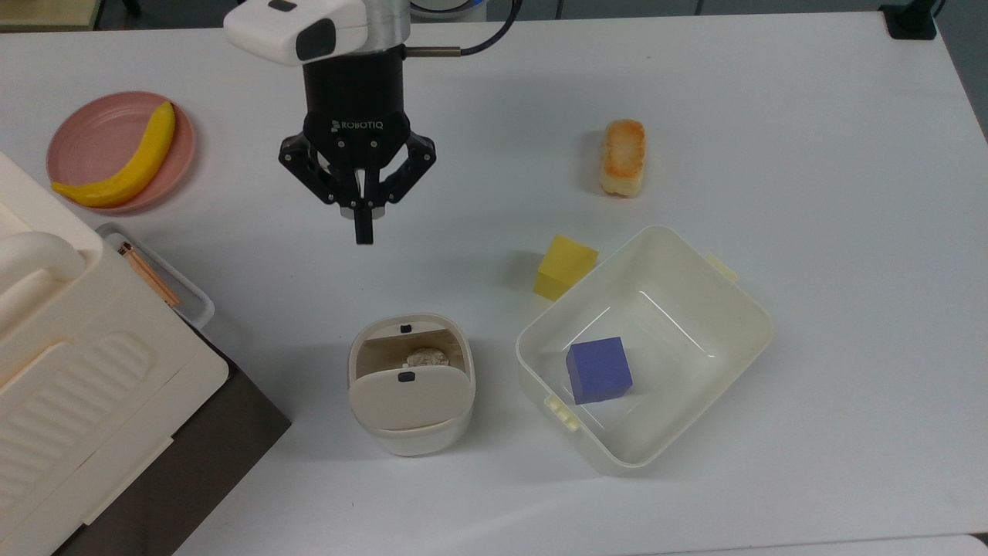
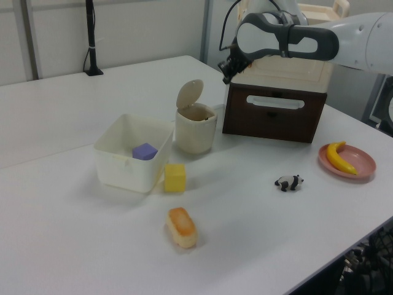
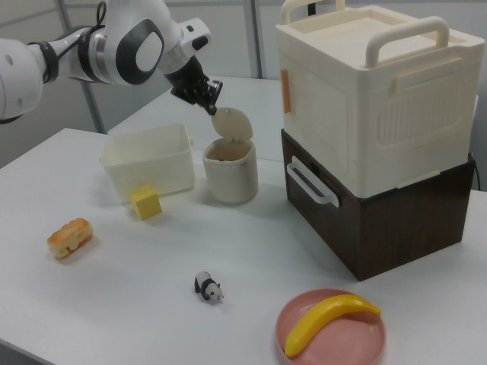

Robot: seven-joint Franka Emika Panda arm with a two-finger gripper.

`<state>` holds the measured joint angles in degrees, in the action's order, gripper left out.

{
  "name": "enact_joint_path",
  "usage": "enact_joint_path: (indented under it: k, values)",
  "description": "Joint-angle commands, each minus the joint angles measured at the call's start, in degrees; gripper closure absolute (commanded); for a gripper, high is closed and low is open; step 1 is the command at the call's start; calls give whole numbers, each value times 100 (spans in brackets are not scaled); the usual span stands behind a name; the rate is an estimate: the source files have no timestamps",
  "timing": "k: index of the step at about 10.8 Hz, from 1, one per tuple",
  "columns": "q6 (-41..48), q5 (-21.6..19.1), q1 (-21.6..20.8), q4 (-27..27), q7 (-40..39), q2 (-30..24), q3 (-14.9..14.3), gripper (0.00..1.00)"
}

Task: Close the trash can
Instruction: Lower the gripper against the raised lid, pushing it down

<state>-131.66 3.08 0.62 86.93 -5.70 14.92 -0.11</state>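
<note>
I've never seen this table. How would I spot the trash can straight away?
In the top view, start at the big ribbed cream case at the top view's left edge. Just right of it stands the trash can, left of the open tub holding a blue cube. Its hinged lid stands raised.
</note>
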Motion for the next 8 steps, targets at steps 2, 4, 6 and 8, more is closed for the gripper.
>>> enact_joint_path:
  k: [2, 4, 6, 8]
  values:
    - [-1833, -158, -193, -439, 16, 808, 2, 100]
    - [-2459, -176, -220, -511, 165, 1056, 2, 100]
    - [-3187, -167, -229, -520, 288, 1284, 2, 100]
    - [-3445, -176, -238, -520, 288, 1390, 2, 100]
